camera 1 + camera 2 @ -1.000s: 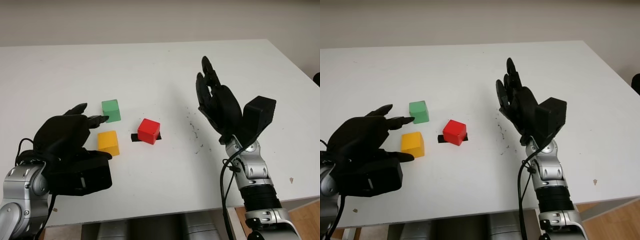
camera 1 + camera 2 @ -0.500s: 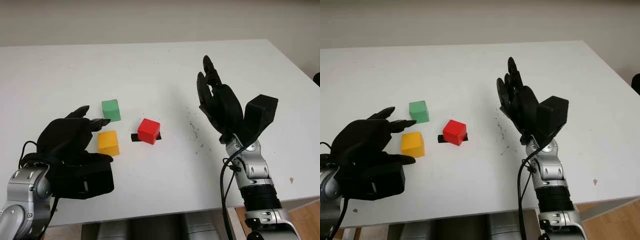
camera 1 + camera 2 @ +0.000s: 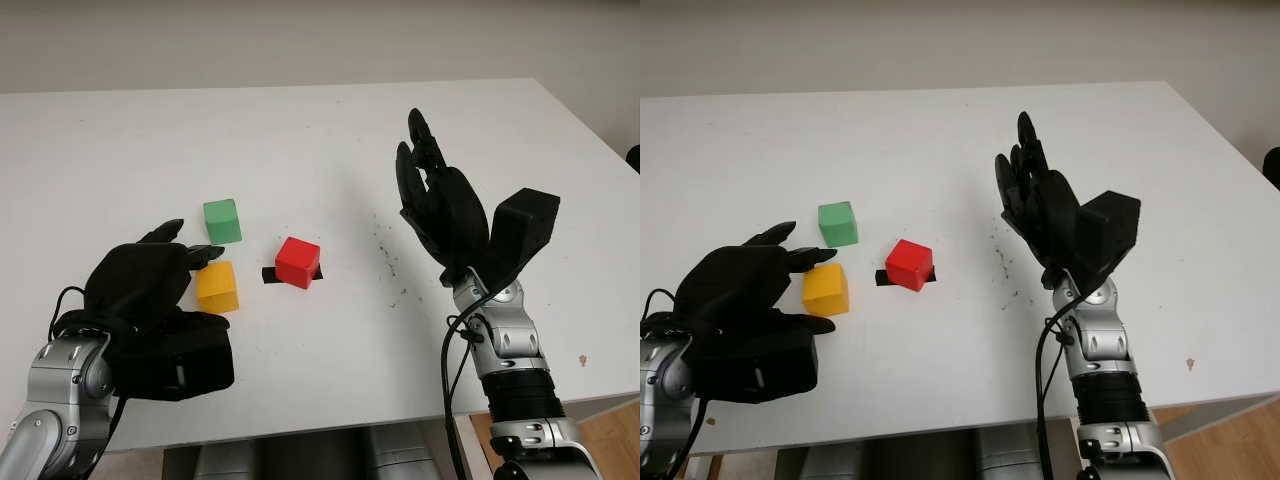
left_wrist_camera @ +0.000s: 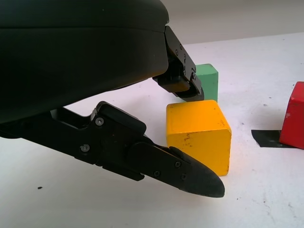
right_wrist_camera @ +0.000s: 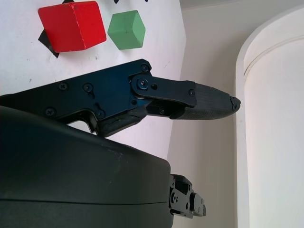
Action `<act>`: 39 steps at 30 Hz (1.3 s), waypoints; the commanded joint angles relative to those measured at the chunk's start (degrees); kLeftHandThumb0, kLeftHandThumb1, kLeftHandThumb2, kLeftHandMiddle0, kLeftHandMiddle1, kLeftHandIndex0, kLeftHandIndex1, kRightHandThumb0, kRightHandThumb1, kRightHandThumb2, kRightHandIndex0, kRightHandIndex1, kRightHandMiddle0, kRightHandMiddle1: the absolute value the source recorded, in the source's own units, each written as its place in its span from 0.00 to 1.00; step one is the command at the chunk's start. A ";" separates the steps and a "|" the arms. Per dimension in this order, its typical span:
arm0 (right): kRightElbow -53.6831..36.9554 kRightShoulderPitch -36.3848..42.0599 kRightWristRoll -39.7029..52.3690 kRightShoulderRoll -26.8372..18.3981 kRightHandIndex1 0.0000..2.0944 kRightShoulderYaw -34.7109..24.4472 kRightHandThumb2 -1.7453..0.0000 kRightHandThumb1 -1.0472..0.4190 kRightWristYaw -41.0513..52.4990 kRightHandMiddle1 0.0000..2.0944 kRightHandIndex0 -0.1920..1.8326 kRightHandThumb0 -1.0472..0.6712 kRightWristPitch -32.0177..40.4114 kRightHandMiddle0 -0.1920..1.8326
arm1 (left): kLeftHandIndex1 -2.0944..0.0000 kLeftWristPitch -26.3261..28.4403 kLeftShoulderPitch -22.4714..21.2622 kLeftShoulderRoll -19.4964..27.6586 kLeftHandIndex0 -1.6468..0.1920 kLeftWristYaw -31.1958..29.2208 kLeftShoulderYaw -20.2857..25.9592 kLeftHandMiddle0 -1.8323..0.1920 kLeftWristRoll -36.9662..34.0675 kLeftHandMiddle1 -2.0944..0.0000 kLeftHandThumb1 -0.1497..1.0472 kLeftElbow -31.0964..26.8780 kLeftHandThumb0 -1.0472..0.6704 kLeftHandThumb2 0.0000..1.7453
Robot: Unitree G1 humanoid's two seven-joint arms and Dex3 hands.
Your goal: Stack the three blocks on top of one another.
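On the white worktop (image 3: pixel 300 130), the left hand (image 3: pixel 150 285) at lower left is open and empty just beside the yellow block (image 3: pixel 217 286), so closing crookedly could shove it toward the green block (image 3: pixel 222 220) or red block (image 3: pixel 298 261), while the open right hand (image 3: pixel 440 205) hovers at mid right.

Bright even light, soft shadows, sharp focus
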 commanded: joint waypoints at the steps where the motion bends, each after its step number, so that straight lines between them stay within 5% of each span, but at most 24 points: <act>1: -1.45 0.58 -0.02 -0.22 0.00 -0.16 0.69 0.00 0.12 0.00 0.00 0.19 0.26 0.00 | 0.93 -0.22 0.05 -0.31 0.64 0.57 -0.52 0.84 0.84 0.97 0.94 -0.03 0.17 0.03; 10: -1.74 0.82 0.04 -0.33 0.00 -0.37 0.69 0.00 0.33 0.00 0.00 0.19 0.83 0.00 | 0.85 -0.30 0.05 -1.04 0.59 1.64 -1.43 0.80 3.70 0.97 0.94 0.17 0.19 0.03; 13: -1.70 0.72 0.49 -0.29 0.00 -0.52 0.69 0.00 0.63 0.00 0.00 0.19 1.17 0.00 | 0.58 -0.23 0.34 -2.00 0.68 3.52 -1.55 0.76 4.24 0.97 0.94 0.43 0.23 0.03; 17: -1.57 0.64 0.33 -0.50 0.00 -0.48 0.69 0.00 0.77 0.00 0.00 0.21 1.17 0.00 | 0.43 0.10 0.44 -3.19 0.69 4.89 -1.48 0.71 4.21 0.96 0.96 1.04 0.31 0.03; 30: -2.12 0.87 0.68 -0.52 0.00 -0.65 0.70 0.00 0.60 0.00 0.00 0.21 1.93 0.00 | 0.24 -1.41 0.52 -2.80 0.73 6.62 -1.57 0.65 5.23 0.96 0.97 1.67 0.36 0.03; 39: -2.56 0.99 0.98 -0.14 0.00 -0.70 0.71 0.00 0.61 0.00 0.00 0.21 2.52 0.00 | 0.27 -3.20 -0.45 -0.59 0.72 5.30 0.02 0.62 6.51 0.93 0.96 -2.52 0.35 0.03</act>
